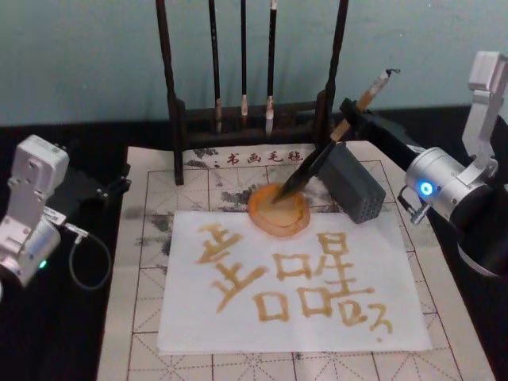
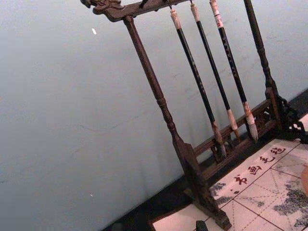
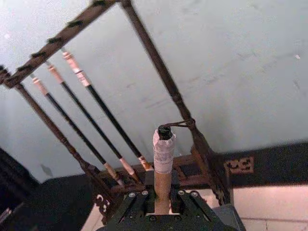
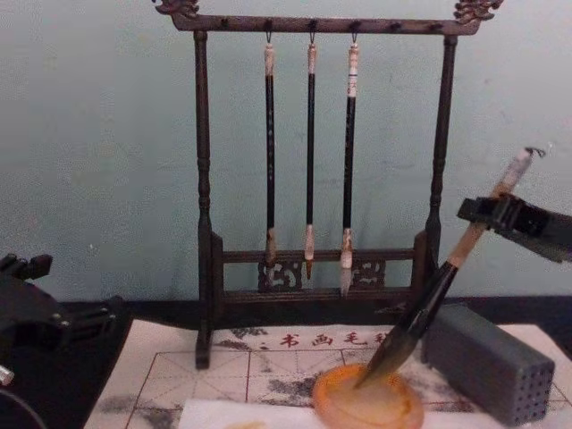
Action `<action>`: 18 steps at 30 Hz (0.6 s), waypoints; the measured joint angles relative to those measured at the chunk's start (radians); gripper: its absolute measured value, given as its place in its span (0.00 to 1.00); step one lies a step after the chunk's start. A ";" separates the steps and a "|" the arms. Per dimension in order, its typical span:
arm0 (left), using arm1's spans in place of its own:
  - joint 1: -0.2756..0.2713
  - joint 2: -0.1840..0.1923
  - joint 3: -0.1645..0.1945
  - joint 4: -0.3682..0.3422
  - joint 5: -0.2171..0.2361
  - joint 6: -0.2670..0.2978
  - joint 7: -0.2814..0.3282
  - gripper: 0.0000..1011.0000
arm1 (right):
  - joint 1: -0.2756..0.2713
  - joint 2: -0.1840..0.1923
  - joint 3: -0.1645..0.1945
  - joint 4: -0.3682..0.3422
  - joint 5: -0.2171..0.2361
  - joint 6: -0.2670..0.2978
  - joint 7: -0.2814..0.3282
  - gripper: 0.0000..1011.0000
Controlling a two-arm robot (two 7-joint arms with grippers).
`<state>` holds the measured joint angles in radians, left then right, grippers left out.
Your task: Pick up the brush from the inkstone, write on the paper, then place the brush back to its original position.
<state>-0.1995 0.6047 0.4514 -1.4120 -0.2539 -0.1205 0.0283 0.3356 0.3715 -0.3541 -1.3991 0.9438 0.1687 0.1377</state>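
We saw a black table [image 1: 71,349] carrying a gridded felt mat [image 1: 139,317], and along the mat's back edge stood a dark wooden rack [image 4: 204,179] from whose top bar hung three thin brushes [image 4: 310,161], tips down. A white sheet of paper [image 1: 190,325] lay across the middle of the mat, covered in amber characters. At the table's left edge the left gripper [image 1: 101,187] sat parked, apart from everything on the mat. A grey block [image 1: 353,186] with small holes in its end lay near the mat's back right corner, just beside the inkstone [image 1: 266,224]. That round orange dish sat at the paper's back edge and held the dark bristle tip of the brush [image 1: 313,167], which leaned up and away toward the table's right edge. The right gripper [image 4: 492,213] was clamped tight around the brush's pale wooden upper handle, above the grey block.
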 joint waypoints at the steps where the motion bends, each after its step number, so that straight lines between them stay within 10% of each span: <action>1: 0.000 0.000 0.000 0.000 0.000 0.000 0.000 0.99 | 0.000 0.006 -0.009 -0.010 -0.023 -0.007 0.003 0.20; 18: 0.000 0.000 0.000 0.000 0.000 0.000 0.000 0.99 | -0.026 0.053 -0.038 -0.085 -0.188 -0.048 0.028 0.20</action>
<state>-0.1995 0.6047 0.4514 -1.4119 -0.2539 -0.1205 0.0283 0.3094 0.4245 -0.3917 -1.4844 0.7560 0.1211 0.1661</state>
